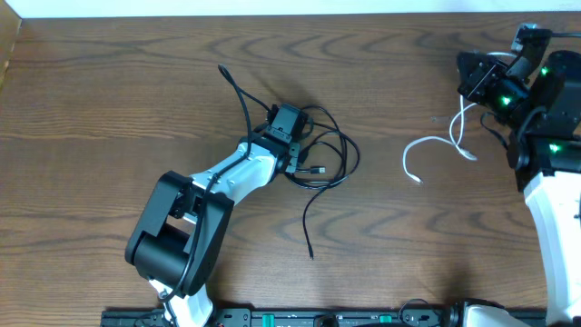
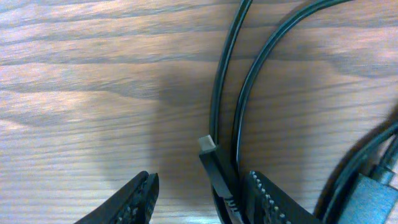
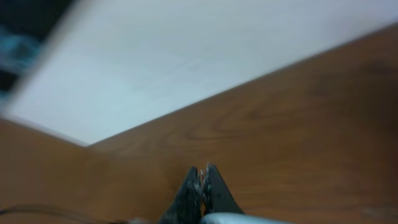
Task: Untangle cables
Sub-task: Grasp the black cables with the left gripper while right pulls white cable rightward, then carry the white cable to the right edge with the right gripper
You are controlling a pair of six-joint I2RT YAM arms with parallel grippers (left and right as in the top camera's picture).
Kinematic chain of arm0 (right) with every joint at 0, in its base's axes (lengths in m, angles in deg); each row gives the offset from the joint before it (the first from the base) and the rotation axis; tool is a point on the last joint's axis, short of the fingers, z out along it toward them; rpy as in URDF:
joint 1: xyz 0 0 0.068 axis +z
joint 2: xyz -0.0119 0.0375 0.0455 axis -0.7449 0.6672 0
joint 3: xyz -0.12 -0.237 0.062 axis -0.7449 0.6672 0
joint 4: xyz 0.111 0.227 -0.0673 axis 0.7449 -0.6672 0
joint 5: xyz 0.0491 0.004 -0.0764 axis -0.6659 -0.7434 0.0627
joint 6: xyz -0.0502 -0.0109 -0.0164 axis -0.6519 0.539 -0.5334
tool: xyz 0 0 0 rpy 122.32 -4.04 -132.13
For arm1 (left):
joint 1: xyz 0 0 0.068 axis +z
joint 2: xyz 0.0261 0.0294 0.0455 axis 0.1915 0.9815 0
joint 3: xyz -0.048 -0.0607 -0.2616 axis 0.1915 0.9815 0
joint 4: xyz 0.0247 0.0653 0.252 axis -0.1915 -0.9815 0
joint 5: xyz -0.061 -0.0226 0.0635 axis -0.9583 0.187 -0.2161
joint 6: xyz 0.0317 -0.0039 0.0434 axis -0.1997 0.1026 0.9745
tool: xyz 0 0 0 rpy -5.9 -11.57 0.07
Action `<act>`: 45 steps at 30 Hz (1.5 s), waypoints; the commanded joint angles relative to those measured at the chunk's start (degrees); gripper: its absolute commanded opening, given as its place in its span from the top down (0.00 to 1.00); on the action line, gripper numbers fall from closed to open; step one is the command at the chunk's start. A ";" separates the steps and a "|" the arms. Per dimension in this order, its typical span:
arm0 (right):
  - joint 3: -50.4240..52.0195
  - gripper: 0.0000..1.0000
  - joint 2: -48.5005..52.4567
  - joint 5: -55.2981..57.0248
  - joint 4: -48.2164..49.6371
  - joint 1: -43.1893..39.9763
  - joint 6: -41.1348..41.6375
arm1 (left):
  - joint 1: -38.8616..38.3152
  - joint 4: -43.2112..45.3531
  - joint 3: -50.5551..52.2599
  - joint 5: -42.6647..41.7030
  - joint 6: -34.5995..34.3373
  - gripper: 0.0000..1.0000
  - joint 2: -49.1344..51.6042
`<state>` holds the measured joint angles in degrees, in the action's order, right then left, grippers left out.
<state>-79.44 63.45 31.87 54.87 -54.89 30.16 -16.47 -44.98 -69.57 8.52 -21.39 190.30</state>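
The black cables [image 1: 338, 153] lie in a loose tangle near the middle of the wooden surface [image 1: 109, 109]. A long tail trails down toward the near edge, and several loops overlap on the side toward the right arm. The left arm [image 1: 241, 173] stretches in from the near left corner, and its left pincer [image 2: 200, 177] sits low over the tangle. The left wrist view shows its fingers [image 2: 142, 198] spread apart. A flat black plug [image 2: 207, 144] with a pale metal tip lies between them, close against the toothed finger on the right of that picture and well clear of the other. Two black strands run side by side away from the plug across the wood, and more black cord with a blocky connector shows at the picture's right edge. The white cable [image 1: 408, 154] lies apart from the black ones, toward the right arm [image 1: 545, 173]. It curls on the surface, with one strand rising to the arm's head. The right pincer [image 3: 202, 175] is pressed together, its tips meeting above the wood in a blurred view. It pinches the white cable.
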 commanded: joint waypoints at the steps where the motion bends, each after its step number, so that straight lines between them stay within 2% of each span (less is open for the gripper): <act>1: -0.28 0.99 2.49 10.12 0.85 -0.13 -2.36 | 2.05 -1.49 -0.96 3.82 -1.07 0.52 0.83; 7: -0.28 0.99 5.18 7.02 15.89 -0.81 4.66 | 7.91 -2.89 -1.31 -3.28 -2.05 0.51 0.83; 11: -0.28 0.99 5.27 5.09 28.87 -1.90 4.90 | 13.38 -4.59 -1.31 -5.60 -6.29 0.51 0.83; 15: -0.28 0.99 5.27 5.14 33.99 -3.15 4.15 | 17.86 -5.40 -1.29 -10.51 -7.54 0.51 0.83; 19: -0.28 0.99 5.40 6.69 28.06 -4.13 -5.53 | 20.31 -5.70 -1.29 -15.56 -8.31 0.51 0.83; 22: -0.28 0.99 6.73 16.50 17.18 -4.33 -10.86 | 20.63 -5.68 -1.29 -16.68 -8.31 0.51 0.83; 28: -0.28 0.99 12.15 32.85 5.35 -5.66 -11.19 | 20.41 -5.51 -1.29 -16.85 -8.31 0.51 0.83; 36: -0.28 0.99 19.82 32.76 0.00 -6.64 -10.99 | 20.41 -5.51 -1.29 -16.85 -8.31 0.50 0.83; 39: -0.26 0.96 21.66 32.74 -3.06 -6.67 -10.99 | 20.41 -5.49 -1.29 -16.85 -8.31 0.50 0.83; 41: -0.28 0.90 22.80 32.74 -4.90 -6.67 -10.99 | 20.41 -5.49 -1.29 -16.85 -8.31 0.50 0.83; 42: -0.28 0.82 23.56 32.76 -5.88 -6.67 -11.02 | 20.41 -5.49 -1.29 -16.87 -8.31 0.50 0.83; 44: -0.26 0.57 24.65 32.74 -7.06 -6.67 -10.99 | 20.41 -5.49 -1.29 -16.90 -8.31 0.50 0.83; 45: -0.26 0.38 25.59 32.72 -7.87 -6.67 -10.99 | 20.41 -5.49 -1.29 -17.11 -8.31 0.50 0.83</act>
<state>-79.64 86.86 63.72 48.20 -61.43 19.47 4.10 -49.63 -71.37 -6.08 -28.95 190.17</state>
